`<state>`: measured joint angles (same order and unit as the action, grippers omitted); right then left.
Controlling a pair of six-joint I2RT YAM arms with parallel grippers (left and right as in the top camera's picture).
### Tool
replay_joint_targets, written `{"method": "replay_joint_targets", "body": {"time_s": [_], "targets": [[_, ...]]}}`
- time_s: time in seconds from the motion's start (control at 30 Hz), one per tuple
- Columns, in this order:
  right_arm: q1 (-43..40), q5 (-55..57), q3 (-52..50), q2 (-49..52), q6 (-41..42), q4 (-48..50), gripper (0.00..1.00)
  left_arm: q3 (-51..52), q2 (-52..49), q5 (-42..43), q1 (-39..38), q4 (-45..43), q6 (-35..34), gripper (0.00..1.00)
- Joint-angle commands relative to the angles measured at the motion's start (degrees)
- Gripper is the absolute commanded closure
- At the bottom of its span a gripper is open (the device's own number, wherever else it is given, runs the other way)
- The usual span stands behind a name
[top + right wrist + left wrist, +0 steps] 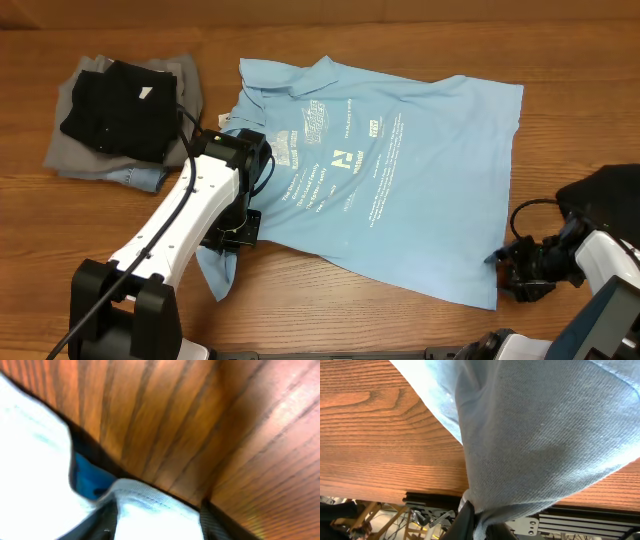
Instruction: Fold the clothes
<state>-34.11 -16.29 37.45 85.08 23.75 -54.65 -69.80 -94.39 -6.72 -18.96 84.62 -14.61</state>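
Pinching the blue shirt (420, 190), the left pincer (474, 521) is clamped on it; the right pincer (157, 516) is still open, closing on its edge.

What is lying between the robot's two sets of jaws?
The sky-blue printed shirt, spread on the wooden table. The overhead view shows it reaching from the left gripper across to the right gripper.

surface: wooden table (340, 320), brown, clear grain | edge: black metal rail (427, 497) along table border | light: even, soft sheen on wood
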Motion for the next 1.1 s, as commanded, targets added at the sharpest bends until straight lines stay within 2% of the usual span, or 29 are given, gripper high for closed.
{"method": "replay_joint_targets", "body": {"time_s": [0.0,0.03,0.1,0.33,0.47,0.6,0.63,0.7,0.73,0.8,0.83,0.97,1.07], "targets": [[0.0,-0.8,-2.6,0.7,-1.5,3.1,0.64,-0.9,0.4,-1.0,0.6,-0.5,1.2,0.91],[0.0,-0.7,-3.7,0.7,0.2,4.8,0.79,-0.9,0.4,-1.0,0.6,-0.5,1.2,0.91],[-0.1,0.1,-3.8,0.7,0.5,5.7,0.96,-0.9,0.4,-1.0,0.6,-0.3,1.2,0.91],[-3.3,8.8,5.8,0.6,6.4,3.4,0.96,-0.9,0.4,-1.0,0.6,1.8,1.1,0.91],[-3.5,11.8,10.8,0.6,6.3,-0.7,0.96,-0.9,0.4,-0.7,0.6,1.7,1.1,0.91],[-3.5,12.5,11.7,0.7,6.5,-1.4,0.96,-0.9,0.4,0.8,0.6,1.8,1.2,0.89],[-3.5,13.6,11.7,0.7,6.5,-3.6,0.94,-0.9,0.3,2.7,0.5,2.2,2.0,0.84],[-3.5,15.3,11.7,0.7,6.6,-5.0,0.46,-0.9,0.4,4.0,0.5,2.1,3.5,0.75],[-3.5,15.4,11.7,0.6,6.5,-5.1,0.4,-0.9,0.4,4.1,0.5,2.1,3.5,0.72],[-3.6,15.1,12.2,0.6,6.8,-4.9,0.41,-0.9,0.4,4.3,0.5,2.1,3.5,0.55],[-3.6,15.0,12.4,0.6,6.8,-4.8,0.41,-0.9,0.4,4.2,0.5,2.1,3.5,0.53],[-3.6,12.4,17.4,0.6,5.2,-6.1,0.39,-1.0,0.4,0.0,0.6,1.4,4.3,0.52],[-3.5,1.3,22.4,0.6,-2.9,-6.8,0.39,-1.5,0.4,-1.7,1.4,-2.6,4.3,0.54]]}}
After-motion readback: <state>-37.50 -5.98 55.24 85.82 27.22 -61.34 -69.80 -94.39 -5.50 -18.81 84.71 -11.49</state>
